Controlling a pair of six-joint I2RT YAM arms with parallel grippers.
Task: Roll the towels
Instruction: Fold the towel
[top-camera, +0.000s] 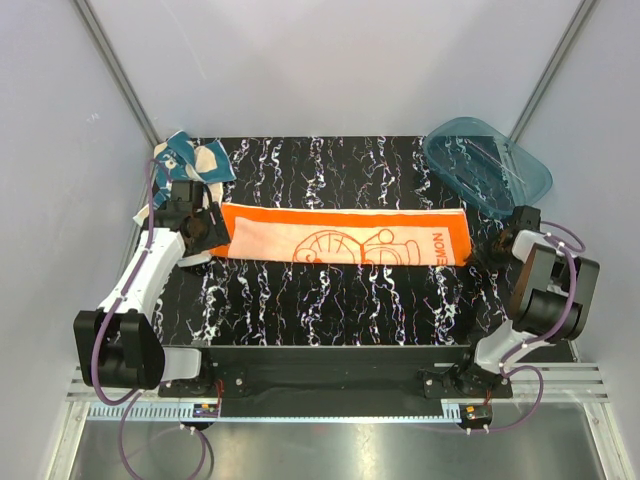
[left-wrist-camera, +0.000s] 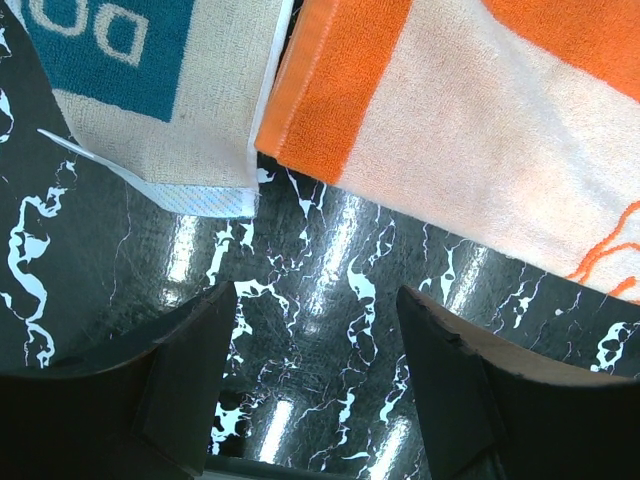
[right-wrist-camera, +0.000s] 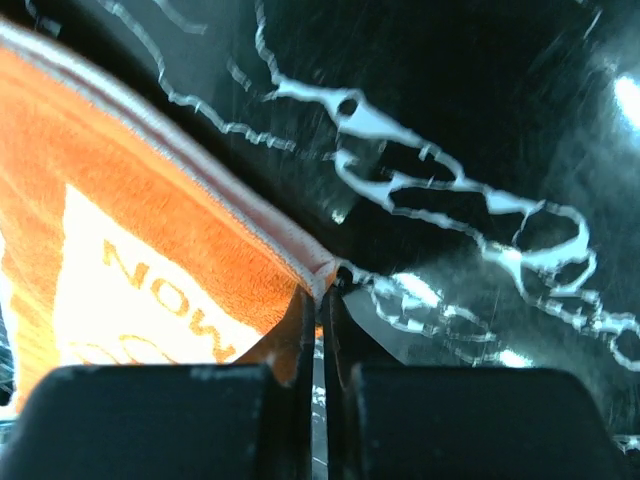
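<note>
**Arm and Gripper Exterior**

Left arm (top-camera: 148, 272): white moulded link shells joined by black cylindrical joint housings (top-camera: 122, 348). A purple cable (top-camera: 96, 352) runs in loops outside the links, with a further purple loop near the wrist.

Right arm (top-camera: 500, 348): white lower link, with dark grey and black housings above it. Purple and white cables (top-camera: 572, 240) arch over the wrist end.

Left gripper (left-wrist-camera: 316, 292): two matte black fingers (left-wrist-camera: 175, 395), wedge-shaped, with bevelled inner faces tapering toward the tips.

Right gripper (right-wrist-camera: 322, 298): black fingers (right-wrist-camera: 160, 420) with blocky rectangular bodies that narrow to thin flat blades.
</note>
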